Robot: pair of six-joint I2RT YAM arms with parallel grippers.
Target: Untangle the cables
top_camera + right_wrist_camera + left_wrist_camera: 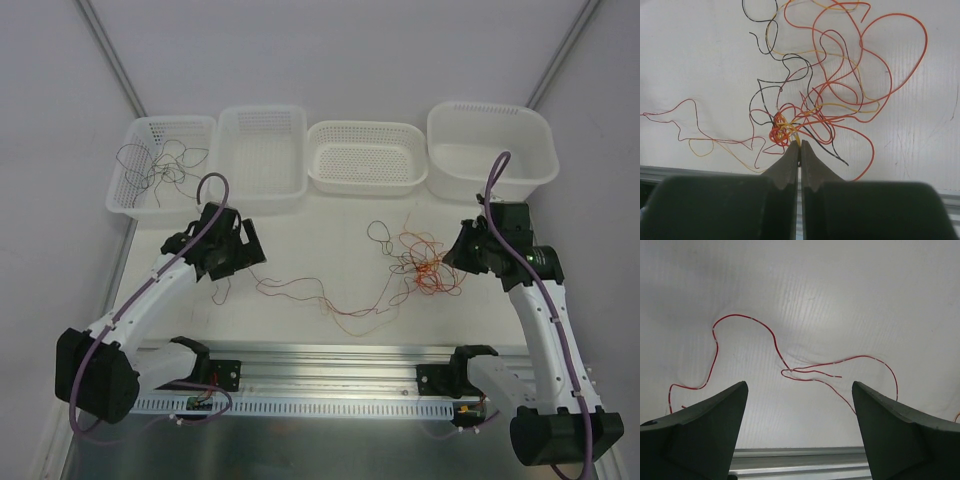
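Most cables (425, 265) lay knotted on the table (330, 220) just beside the right gripper (800, 145), whose jaws were clenched at the knot with a yellow strand (794, 135) running in between the tips; one red cable (772, 337) trailed leftward from the heap to beneath the left gripper (799, 385), which hung released and wide above it, touching nothing. One dark wire (150, 165) lay loose in the leftmost basket (120, 195).

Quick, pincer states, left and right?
Left pincer: open, holding nothing.
Right pincer: shut on the cables at the knot.
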